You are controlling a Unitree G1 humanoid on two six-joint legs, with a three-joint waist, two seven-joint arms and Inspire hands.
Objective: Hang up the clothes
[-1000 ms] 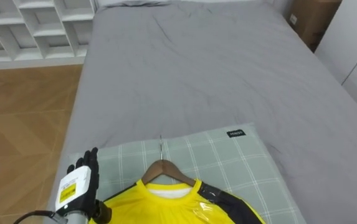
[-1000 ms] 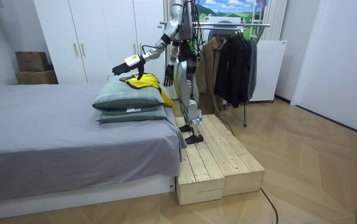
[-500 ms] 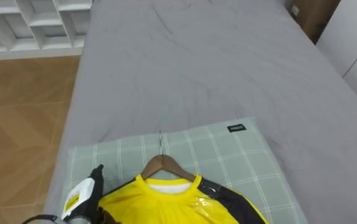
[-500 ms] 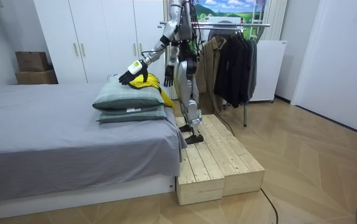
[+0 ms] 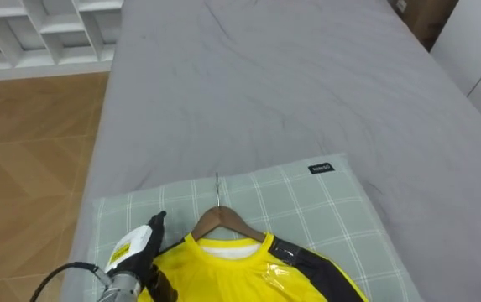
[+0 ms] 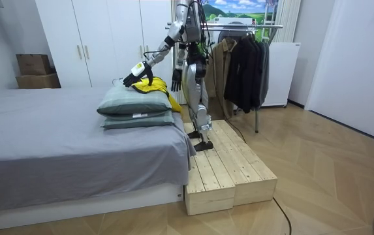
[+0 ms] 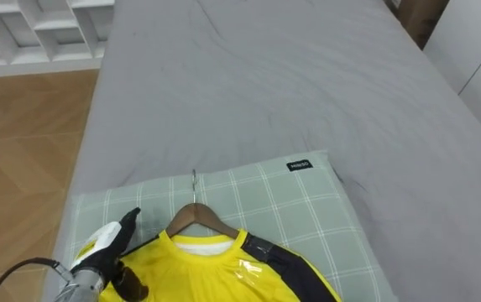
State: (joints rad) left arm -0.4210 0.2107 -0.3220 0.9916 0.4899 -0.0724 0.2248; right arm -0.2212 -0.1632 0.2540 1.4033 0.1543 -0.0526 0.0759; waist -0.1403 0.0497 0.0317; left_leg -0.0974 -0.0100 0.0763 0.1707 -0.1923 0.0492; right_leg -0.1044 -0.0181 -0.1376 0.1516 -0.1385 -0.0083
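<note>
Your left hand (image 5: 131,253) sits on the yellow shirt (image 5: 223,282) beside the hanger (image 5: 220,220); its fingers are open, not gripping.

yellow shirt (image 5: 248,277) on wooden hanger (image 5: 221,221), lying flat

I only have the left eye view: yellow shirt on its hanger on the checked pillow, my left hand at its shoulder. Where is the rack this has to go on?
Observer: The clothes rack stands behind the robot, on the room view's right, with dark garments hanging on it.
Operator: And my right hand?
Observer: The right hand hangs down by the robot's hip, apart from the yellow shirt.
Operator: What am I standing on?
Observer: A raised wooden platform set against the side of the bed.
</note>
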